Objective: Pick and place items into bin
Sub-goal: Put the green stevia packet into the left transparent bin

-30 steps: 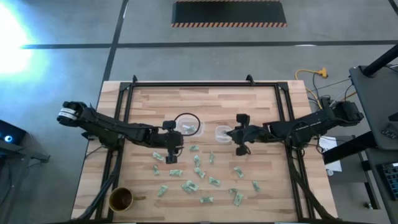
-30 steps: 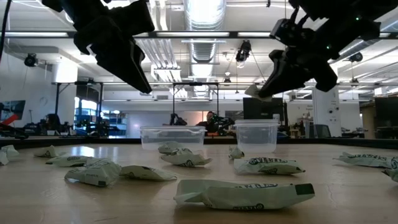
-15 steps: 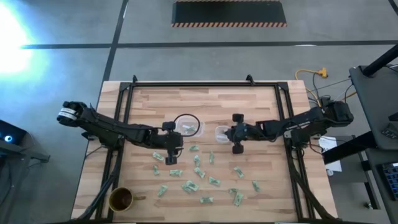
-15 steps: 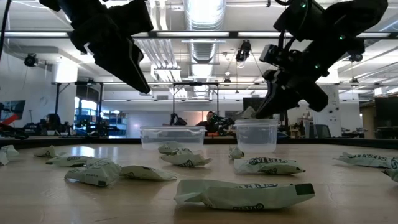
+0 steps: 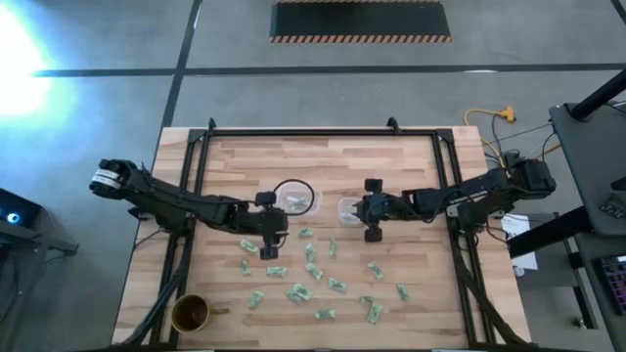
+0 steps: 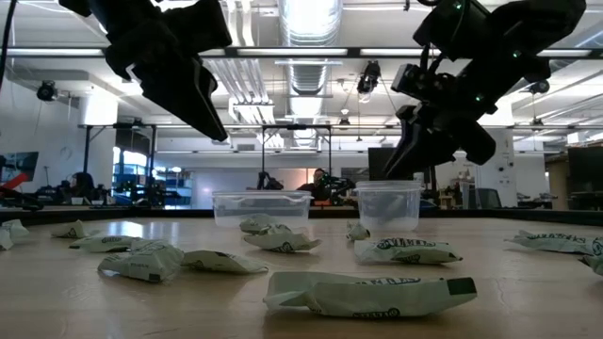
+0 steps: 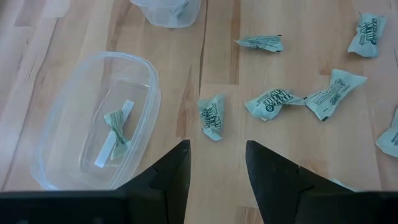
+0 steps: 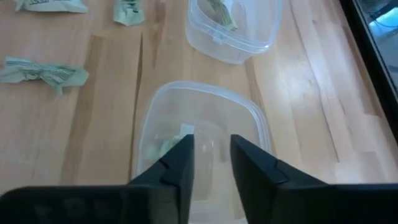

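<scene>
Several small pale green and white wrapped pieces lie scattered on the wooden table's near half. Two clear bins stand mid-table: the left bin and the right bin. Each holds a piece. My left gripper hangs open and empty above the table just near of the left bin, its fingers over bare wood. My right gripper is open and empty right above the right bin. In the low view both grippers stay clear of the table.
A round brown cup stands at the table's near left corner. A black frame runs along the far edge and down both sides. Pieces lie close to my left gripper, toward the table's right.
My right gripper has gone toward the table's left and down to the right bin. The pale piece that hung at its fingertips no longer shows there. A piece now lies in that bin.
</scene>
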`<state>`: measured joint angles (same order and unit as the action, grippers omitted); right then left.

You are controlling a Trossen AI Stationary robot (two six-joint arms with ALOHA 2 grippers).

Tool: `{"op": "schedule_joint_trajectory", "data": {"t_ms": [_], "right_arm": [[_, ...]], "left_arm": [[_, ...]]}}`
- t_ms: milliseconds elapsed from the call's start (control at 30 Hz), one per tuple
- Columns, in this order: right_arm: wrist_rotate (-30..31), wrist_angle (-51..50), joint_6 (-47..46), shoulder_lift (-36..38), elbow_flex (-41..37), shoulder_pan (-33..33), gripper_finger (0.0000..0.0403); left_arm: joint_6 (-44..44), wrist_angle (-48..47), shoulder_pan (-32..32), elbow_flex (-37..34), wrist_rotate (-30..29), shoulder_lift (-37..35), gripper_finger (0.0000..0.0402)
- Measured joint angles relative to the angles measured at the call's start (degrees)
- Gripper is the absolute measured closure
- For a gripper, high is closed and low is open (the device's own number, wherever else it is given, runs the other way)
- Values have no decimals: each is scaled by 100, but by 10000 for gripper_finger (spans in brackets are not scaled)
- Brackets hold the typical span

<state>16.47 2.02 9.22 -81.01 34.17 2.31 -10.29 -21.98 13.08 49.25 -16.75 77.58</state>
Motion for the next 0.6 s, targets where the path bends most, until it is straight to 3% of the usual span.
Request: {"op": "schedule_joint_trajectory", "data": {"t_ms": [300,600], "right_arm": [[47,-3,278,464,11,20,262],[-45,-74,352,1232,-82,335,276]], "left_arm": [[-301,-317,230,-38,7,11,263],[-143,952,289,-357,-17,522,263]]}}
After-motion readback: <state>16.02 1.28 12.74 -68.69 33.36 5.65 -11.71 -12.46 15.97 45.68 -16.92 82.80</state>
